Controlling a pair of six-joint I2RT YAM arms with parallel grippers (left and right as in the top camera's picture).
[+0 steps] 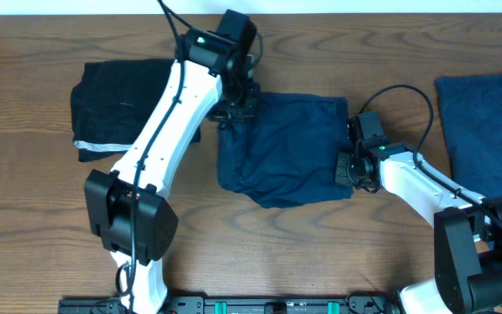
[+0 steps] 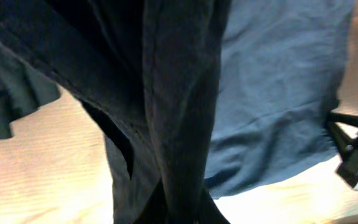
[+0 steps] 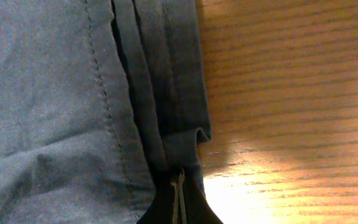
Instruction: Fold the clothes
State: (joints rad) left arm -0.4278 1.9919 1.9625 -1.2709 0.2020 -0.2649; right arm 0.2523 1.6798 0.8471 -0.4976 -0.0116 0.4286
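Pinching at two edges now: the left gripper (image 1: 236, 109) is clamped on the upper-left corner of the navy garment (image 1: 286, 148), cloth draping right over its camera. The right gripper (image 1: 352, 161) is closed tight on the right hem (image 3: 160, 93), layers bunching into its tips. The garment lies mid-table (image 1: 42, 227), between the black piece (image 1: 116, 100) and another navy piece (image 1: 486, 113). Judging by the wrinkles, it's light, limp cloth that will sag between holds, so stitched hems and corners look the surest grips
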